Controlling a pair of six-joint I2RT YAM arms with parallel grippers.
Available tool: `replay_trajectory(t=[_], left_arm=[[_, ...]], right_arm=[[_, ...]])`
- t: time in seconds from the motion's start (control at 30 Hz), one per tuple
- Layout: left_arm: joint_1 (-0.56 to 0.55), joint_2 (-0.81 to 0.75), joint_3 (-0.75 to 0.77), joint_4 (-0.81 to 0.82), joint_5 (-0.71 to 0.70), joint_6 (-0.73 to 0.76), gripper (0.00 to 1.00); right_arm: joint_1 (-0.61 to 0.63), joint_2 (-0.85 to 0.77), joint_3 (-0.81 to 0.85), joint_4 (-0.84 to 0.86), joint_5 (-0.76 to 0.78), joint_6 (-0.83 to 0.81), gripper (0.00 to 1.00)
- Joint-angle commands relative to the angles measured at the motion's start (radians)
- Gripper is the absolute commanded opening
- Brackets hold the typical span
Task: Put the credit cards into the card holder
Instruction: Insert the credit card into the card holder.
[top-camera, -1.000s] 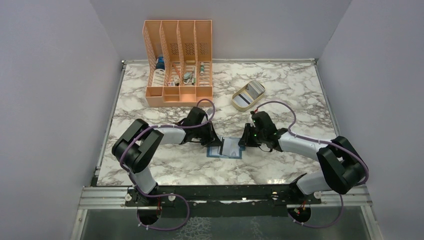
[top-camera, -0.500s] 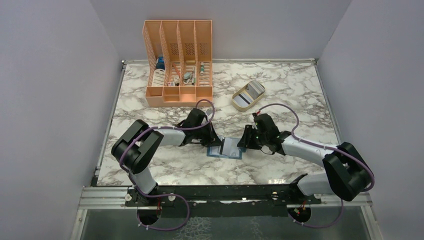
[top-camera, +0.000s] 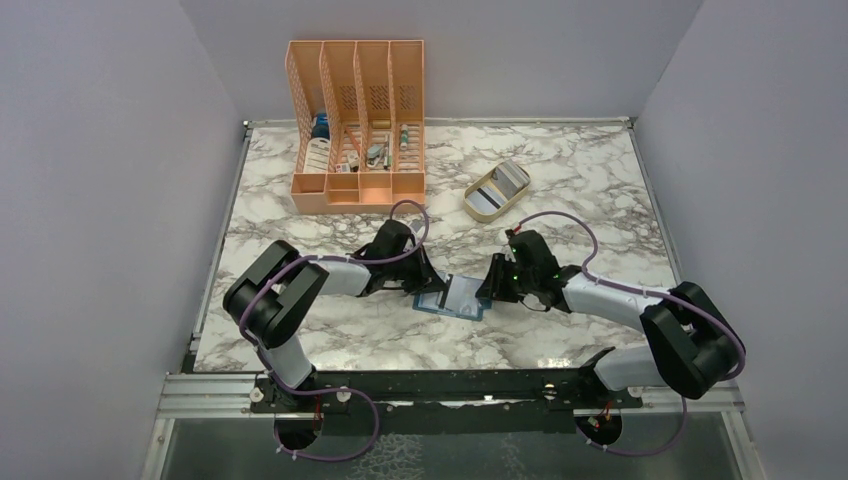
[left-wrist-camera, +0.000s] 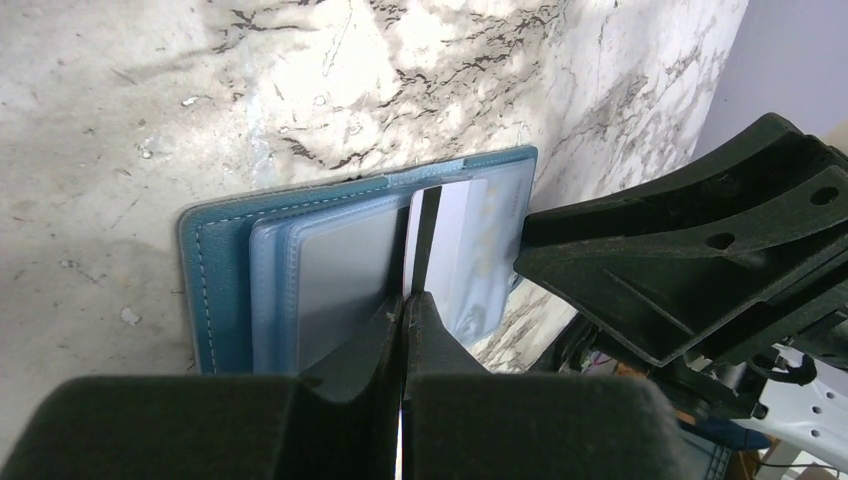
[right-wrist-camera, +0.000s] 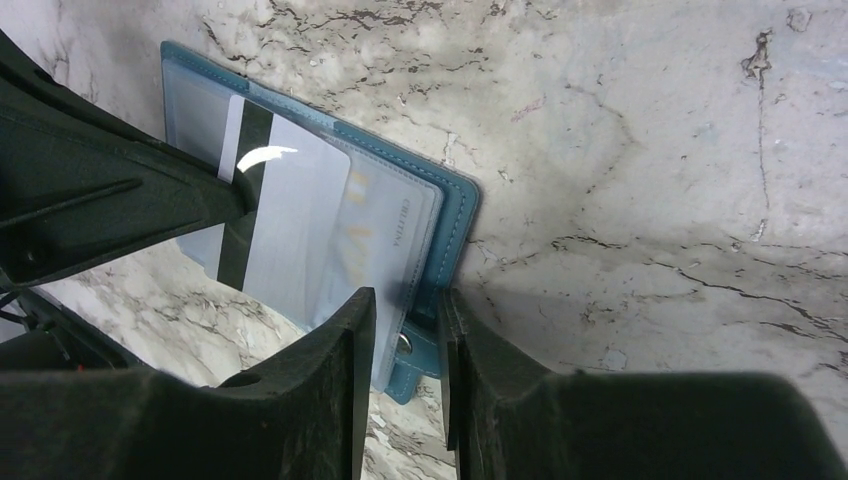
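Top view. The card holder (top-camera: 452, 298) lies open on the marble surface (top-camera: 560, 180), just below the centre of the frame. The left gripper (top-camera: 432, 287) is at its left edge and the right gripper (top-camera: 488, 290) at its right edge. Both are low over it.

Left wrist view. The left gripper's (left-wrist-camera: 403, 300) jaws are pressed together, with what looks like a thin pale card edge between them. Their tip is at the dark stripe of the pale striped card (left-wrist-camera: 455, 255) that lies across the holder's inside. The teal cover shows at centre left.

Right wrist view. The right gripper's (right-wrist-camera: 407, 300) jaws stand a little apart at lower centre. They straddle the holder's small tab (right-wrist-camera: 408, 348) with its pale stud. The tab nearly fills the gap, and I cannot tell whether the jaws pinch it or only flank it. The striped card sits left of centre over the clear slots, with the left gripper's tip on its stripe. I cannot tell whether the card's edge is tucked into a slot. Just right of it, under a clear slot, is a second card (right-wrist-camera: 400, 225) with small print.

Far side, top view. An orange file rack (top-camera: 358, 130) stands at upper left with small items in its compartments. A beige oval tray (top-camera: 480, 208) sits right of centre, well apart from the holder. It holds flat grey pieces too small to name.
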Motion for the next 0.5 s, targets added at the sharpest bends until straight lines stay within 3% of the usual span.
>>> replay_trajectory(t=[0.0, 0.47], left_arm=[[-0.027, 0.016, -0.033, -0.005, -0.113, -0.007, 0.0], [-0.026, -0.038, -0.066, -0.001, -0.205, 0.035, 0.0]], right_arm=[[0.017, 0.041, -0.016, 0.019, -0.062, 0.019, 0.28], [0.017, 0.042, -0.035, 0.051, -0.054, 0.041, 0.25]])
